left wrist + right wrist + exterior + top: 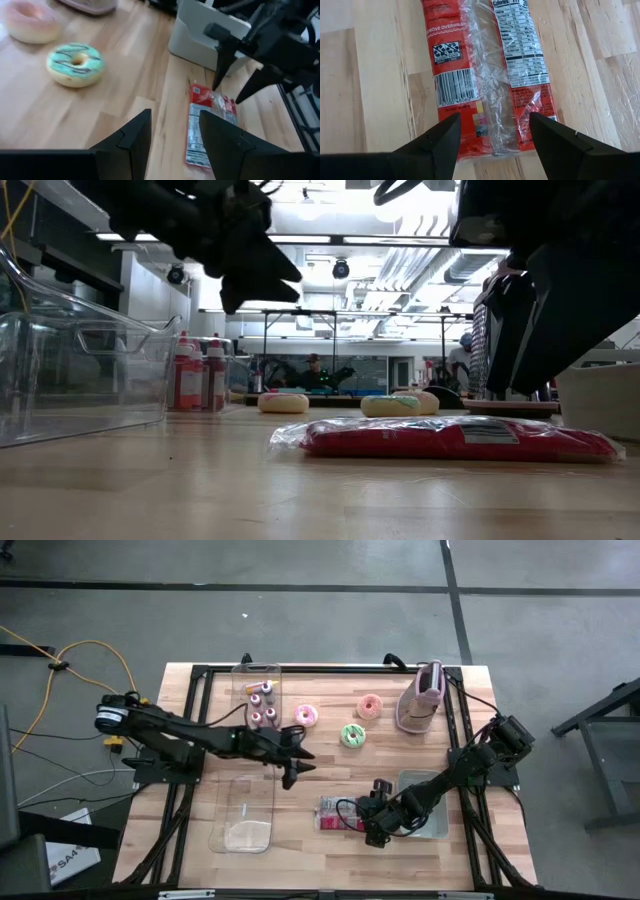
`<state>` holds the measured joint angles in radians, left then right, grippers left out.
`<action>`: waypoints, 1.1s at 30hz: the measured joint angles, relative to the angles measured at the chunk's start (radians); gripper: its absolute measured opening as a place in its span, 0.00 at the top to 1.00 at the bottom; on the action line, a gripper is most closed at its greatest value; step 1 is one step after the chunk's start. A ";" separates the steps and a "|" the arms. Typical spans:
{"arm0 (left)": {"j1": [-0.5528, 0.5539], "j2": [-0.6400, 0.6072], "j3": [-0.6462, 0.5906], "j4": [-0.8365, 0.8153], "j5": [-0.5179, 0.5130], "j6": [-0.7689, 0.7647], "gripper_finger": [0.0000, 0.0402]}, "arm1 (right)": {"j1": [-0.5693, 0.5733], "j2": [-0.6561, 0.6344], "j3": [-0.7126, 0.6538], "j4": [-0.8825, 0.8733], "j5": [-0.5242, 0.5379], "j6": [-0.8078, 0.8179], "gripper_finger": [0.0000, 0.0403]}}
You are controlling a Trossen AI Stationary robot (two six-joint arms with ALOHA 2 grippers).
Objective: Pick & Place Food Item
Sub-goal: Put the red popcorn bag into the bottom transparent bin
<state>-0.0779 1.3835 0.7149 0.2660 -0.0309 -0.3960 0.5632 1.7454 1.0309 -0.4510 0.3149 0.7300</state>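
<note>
- Red snack packet (487, 75) in clear wrap lies flat on the wooden worktop (330, 850), barcode and nutrition panel facing up, near the front edge and right of centre in the high view.
- Right tool (492, 131) hangs directly over the near end of that packet, fingers spread wide to either side of it; nothing is gripped, and the tips look to be just above the wrap, though contact is hard to judge.
- Left tool (297, 762) hovers above the middle of the worktop, raised clear of the surface, with its fingers partly open and nothing between them; its wrist view looks toward the packet and the right arm beyond.
- Behind the right tool sits a pale rectangular bin (425, 802), close to the packet.
- Green-iced donut (353, 735) rests near the centre, with a pink donut (306, 716) to its left and a peach-coloured donut (370, 706) farther back.
- Clear plastic container (245, 810) lies at the front left; a second clear container (257, 690) behind it holds several small bottles (264, 705).
- Pink upright item (422, 698) stands at the back right.
</note>
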 joint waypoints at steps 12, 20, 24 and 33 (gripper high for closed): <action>0.006 0.103 0.074 -0.208 0.066 -0.212 0.60 | 0.000 0.000 0.000 0.000 -0.003 0.000 0.44; 0.019 0.114 0.120 -0.210 0.118 -0.226 0.60 | 0.000 0.000 0.000 0.004 -0.002 0.000 0.44; 0.014 0.168 0.164 -0.215 0.174 -0.226 0.60 | 0.001 0.000 0.000 0.008 -0.003 -0.001 0.44; 0.019 0.283 0.245 -0.260 0.312 -0.253 0.60 | 0.014 0.000 0.000 0.013 -0.003 -0.001 0.44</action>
<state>-0.0592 1.6664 0.9596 0.0058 0.2809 -0.6491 0.5772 1.7458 1.0313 -0.4381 0.3119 0.7292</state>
